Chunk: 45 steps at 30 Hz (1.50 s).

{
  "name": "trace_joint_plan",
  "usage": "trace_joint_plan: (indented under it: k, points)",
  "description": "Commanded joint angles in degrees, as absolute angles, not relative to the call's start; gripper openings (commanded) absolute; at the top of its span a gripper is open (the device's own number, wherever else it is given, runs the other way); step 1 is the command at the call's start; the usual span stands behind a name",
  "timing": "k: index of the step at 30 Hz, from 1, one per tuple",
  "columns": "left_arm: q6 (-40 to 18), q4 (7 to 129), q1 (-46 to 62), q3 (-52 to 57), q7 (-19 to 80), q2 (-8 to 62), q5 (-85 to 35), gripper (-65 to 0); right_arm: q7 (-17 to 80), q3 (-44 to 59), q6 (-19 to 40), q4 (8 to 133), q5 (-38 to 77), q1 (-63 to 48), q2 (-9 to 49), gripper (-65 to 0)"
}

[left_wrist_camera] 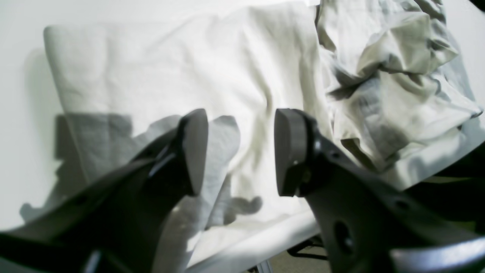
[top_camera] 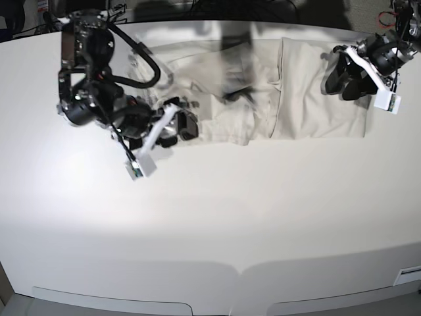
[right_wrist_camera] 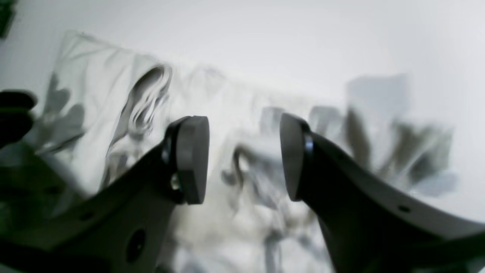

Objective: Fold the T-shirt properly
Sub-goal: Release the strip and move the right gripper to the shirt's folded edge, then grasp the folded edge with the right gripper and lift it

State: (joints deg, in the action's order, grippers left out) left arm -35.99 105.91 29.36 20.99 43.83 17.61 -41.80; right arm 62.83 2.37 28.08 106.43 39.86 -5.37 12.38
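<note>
Hovering over opposite ends of the T-shirt point(top_camera: 276, 99), your two arms each carry their fingers spread apart with nothing between them. The garment lies stretched across the far side of the white table point(top_camera: 217, 217), partly folded: a flatter panel sits toward the left gripper point(top_camera: 345, 76), while the end near the right gripper point(top_camera: 176, 125) is bunched and creased. In the left wrist view, the left gripper point(left_wrist_camera: 240, 151) hangs above smooth cloth, with a crumpled heap to one side and the table's edge just below. The right wrist view is blurred; you can make out the right gripper point(right_wrist_camera: 244, 159) with its jaws wide over wrinkled fabric, but not which part of the shirt that is.

Your likely trouble starts with the bunched end. Close on it as it lies and you may pinch several layers at once, dragging the whole bundle instead of a single hem, so the fold comes out crooked. On the left side, cloth sits close to the table's edge; a careless pull could slide it off.

No containers appear in any view, so nothing is held in one.
</note>
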Motion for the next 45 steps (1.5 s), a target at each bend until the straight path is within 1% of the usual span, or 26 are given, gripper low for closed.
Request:
trace_joint_plan:
  k: [1,5,8,14,22,27,30,33,39,45]
  points:
    - [-36.2,106.8,29.4,21.3,42.7,18.3,-42.9,-36.9,63.1,4.3,28.0,107.4,42.6,-5.1,13.4,-34.2]
    - [-36.2,106.8,29.4,21.3,42.7,18.3,-42.9,-36.9,68.4,10.9,28.0,107.4,47.5,-7.8,16.7,-34.2]
    - [-36.2,106.8,29.4,21.3,42.7,18.3,-42.9,-36.9,69.5,14.8,28.0,107.4,49.8,-9.2,18.8,-34.2]
    - [-36.2,106.8,29.4,21.3,42.3,18.1,-43.0,-36.9,70.9,17.1,28.0,104.9,49.8,-12.3,21.4,-34.2]
    - [-36.2,106.8,29.4,21.3,42.3,18.1,-43.0,-36.9,67.2,17.1,28.2,94.1,49.8,-11.2,21.3,-34.2]
    - [-36.2,106.8,29.4,21.3,42.3,18.1,-43.0,-36.9,67.6,15.9,28.8,86.4,49.8,-9.2,20.6,-34.2]
    - [-36.2,106.8,29.4,21.3,42.3,18.1,-43.0,-36.9,69.3,15.7,32.1,83.6,52.0,-8.8,19.2,-34.2]
    - [-36.2,106.8,29.4,21.3,42.3,18.1,-43.0,-36.9,72.4,15.7,33.3,83.1,55.0,-8.5,17.6,-34.2]
    - [-36.2,106.8,29.4,21.3,42.3,18.1,-43.0,-36.9,72.9,14.5,33.3,83.1,56.2,-8.4,15.8,-34.2]
    - [-36.2,106.8,29.4,21.3,42.4,18.1,-43.0,-36.9,68.3,9.0,33.9,83.1,55.4,-8.4,14.2,-34.2]
